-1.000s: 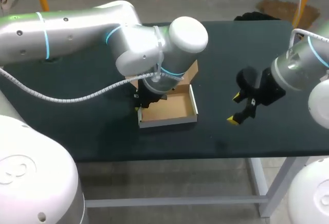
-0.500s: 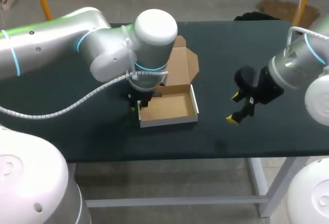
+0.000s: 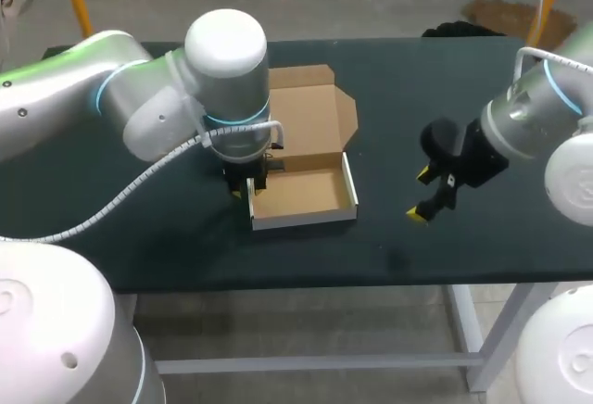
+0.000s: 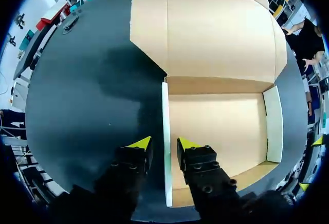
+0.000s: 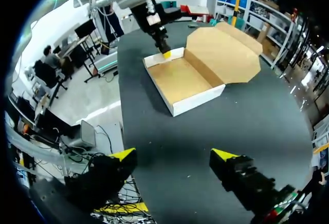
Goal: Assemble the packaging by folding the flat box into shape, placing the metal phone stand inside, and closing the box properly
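Note:
The cardboard box (image 3: 301,195) stands as an open tray with white outer walls; its lid (image 3: 310,112) lies flat on the table behind it. My left gripper (image 3: 248,184) is at the tray's left wall. In the left wrist view that gripper (image 4: 164,144) straddles the wall (image 4: 165,106), open, one finger outside and one inside, with a small gap on each side. My right gripper (image 3: 431,193) hangs open over bare table to the right of the box, holding nothing; in its own view the right gripper (image 5: 172,157) faces the box (image 5: 182,80). No phone stand is visible.
The dark table top (image 3: 148,228) has free room to the left, to the right and in front of the box. The table's front edge (image 3: 371,279) runs close below the tray.
My left gripper has opened off the tray's left wall, and the left arm's elbow has swung left, uncovering the flat lid. The right arm has kept still.

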`<state>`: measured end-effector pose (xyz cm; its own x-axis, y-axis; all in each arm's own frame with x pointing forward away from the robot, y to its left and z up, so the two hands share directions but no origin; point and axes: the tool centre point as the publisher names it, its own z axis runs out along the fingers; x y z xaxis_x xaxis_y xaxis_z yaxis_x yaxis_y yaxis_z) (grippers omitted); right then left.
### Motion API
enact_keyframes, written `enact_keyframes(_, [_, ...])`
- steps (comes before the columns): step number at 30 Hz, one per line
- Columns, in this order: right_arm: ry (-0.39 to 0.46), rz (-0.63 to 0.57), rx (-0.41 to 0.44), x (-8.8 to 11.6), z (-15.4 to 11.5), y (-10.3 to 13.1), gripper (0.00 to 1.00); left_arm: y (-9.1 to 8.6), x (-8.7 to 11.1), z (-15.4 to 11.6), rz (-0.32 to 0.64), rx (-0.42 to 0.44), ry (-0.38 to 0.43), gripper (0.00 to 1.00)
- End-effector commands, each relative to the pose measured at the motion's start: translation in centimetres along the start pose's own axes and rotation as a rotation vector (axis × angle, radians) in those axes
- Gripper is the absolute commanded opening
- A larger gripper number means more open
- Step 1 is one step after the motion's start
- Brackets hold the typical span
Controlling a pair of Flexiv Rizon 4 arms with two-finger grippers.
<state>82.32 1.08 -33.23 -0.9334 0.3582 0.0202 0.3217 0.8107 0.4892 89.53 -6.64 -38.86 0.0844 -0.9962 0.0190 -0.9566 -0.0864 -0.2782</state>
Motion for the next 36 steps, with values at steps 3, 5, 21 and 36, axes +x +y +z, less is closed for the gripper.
enact_keyframes(3, [0.001,0.007,-0.002,0.0,-0.2,-0.1,1.0,0.7,-0.8,-1.5,0.034,0.041,0.183,0.58])
enact_keyframes(5, [0.0,0.012,-0.005,-0.1,-0.3,-0.1,1.0,1.1,-0.9,-2.4,0.067,0.063,0.241,0.78])
enact_keyframes(21, [-0.018,0.059,-0.029,-0.6,-1.0,-0.2,1.0,3.8,-3.4,-8.6,0.315,0.206,0.583,1.0])
enact_keyframes(36, [-0.033,0.159,-0.061,-1.0,-2.0,-0.5,1.0,6.5,-6.8,-13.1,0.467,0.258,0.646,1.0])
